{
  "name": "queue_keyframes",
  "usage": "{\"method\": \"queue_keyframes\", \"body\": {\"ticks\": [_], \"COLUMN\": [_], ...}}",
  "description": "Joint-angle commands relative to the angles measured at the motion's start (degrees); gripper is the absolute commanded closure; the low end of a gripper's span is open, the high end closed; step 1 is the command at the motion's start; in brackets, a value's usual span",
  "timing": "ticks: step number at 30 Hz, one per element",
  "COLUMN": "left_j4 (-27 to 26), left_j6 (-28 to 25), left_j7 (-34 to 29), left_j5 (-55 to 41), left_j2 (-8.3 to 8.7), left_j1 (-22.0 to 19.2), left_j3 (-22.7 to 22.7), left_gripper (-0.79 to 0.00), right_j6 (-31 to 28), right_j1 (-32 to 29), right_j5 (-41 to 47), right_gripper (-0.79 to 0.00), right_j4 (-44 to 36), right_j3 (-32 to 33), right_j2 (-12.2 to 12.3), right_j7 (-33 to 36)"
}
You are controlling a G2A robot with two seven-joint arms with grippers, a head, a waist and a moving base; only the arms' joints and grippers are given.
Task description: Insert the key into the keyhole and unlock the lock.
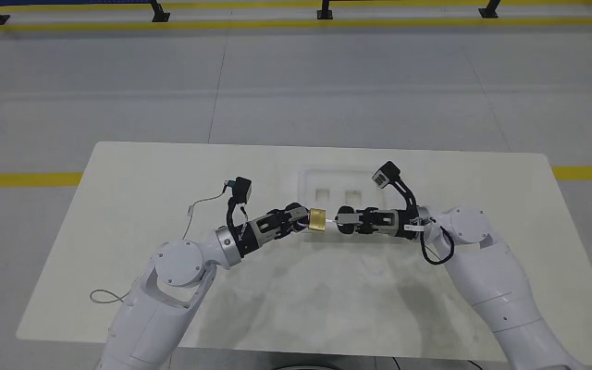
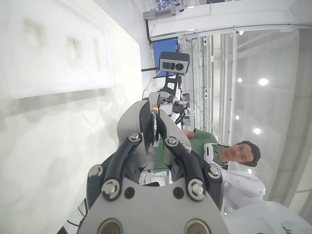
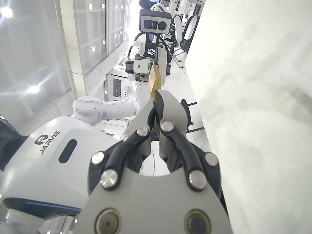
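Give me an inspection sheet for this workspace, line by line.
Surface: white table; foam tray at its far middle, recesses empty.
Job's things: brass lock held above the table between the two arms; key hidden inside the right gripper.
Clutter: nothing seen.
Grippers: left gripper shut on the lock; right gripper shut, tip at the lock.
Cables: thin wire beside the left arm; black cable at the right wrist.
Surroundings: grey floor with yellow lines.
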Motion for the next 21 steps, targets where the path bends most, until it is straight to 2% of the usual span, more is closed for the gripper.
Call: {"method": "queue_keyframes", "body": {"ticks": [1,21], "left_j4": [0.0,0.0], "left_j6": [0.0,0.0], "left_j7": [0.0,0.0], "left_j5": [0.0,0.0], "left_j2": [0.0,0.0], "left_j1": [0.0,0.0], "left_j3": [0.0,0.0], "left_gripper": [0.0,0.0], "right_j6": [0.1,1.54], "right_j1": [0.06,0.71], "right_j5": [0.04,1.61], "right_gripper": [0.0,0.0], "right_j4": [-0.03,1.11], "right_j3": [-0.08,-1.32], "right_j2": [0.0,-0.15], "right_j7": [-0.03,-0.34]}}
